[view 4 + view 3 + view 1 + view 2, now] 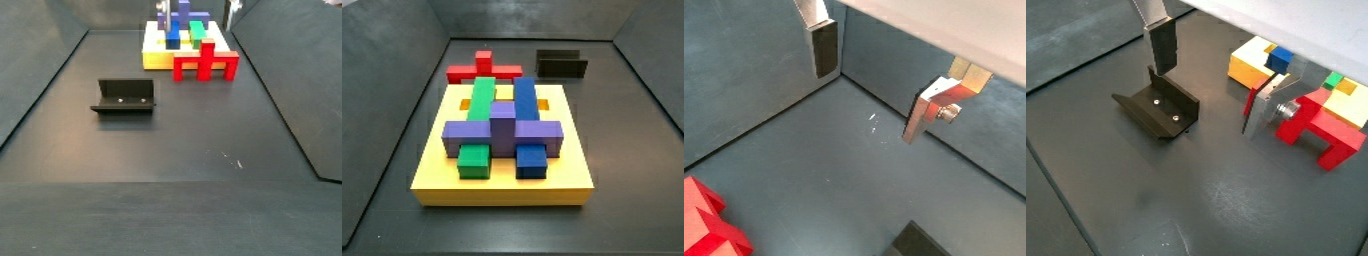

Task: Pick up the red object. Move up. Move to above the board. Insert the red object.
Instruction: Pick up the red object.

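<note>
In a wrist view the pincer (885, 90) hangs over bare dark floor, its two silver fingers (822, 45) set wide apart with nothing between them. The red object (708, 222) shows only as a corner at the picture's edge, well clear of the gap between the fingers and off to one side of the pincer rather than under it.

In the other wrist view the pincer (1213, 85) is again spread wide and empty. Here the red object (1320, 125) is plain: it stands upright on the floor just beside one finger (1267, 105), outside the gap, not between the plates. The board (1264, 60) sits just beyond it, and the fixture (1160, 108) stands under the opposite finger's side. So the piece lies sideways from the pincer, on the board's side, and I would judge the coming move to be a short shift that way before any descent.

In a side view the red object (484, 70) stands upright, cross-like, its crossbar running parallel to the board's (436, 170) near short edge, touching or almost touching it. The pincer is not to be seen here.

In the other side view the red object (205, 65) stands against the board (155, 52), its long bar running across the picture, legs pointing down to the floor; the fixture (124, 97) stands well apart. Only a sliver of the pincer (233, 10) shows at the top.
</note>
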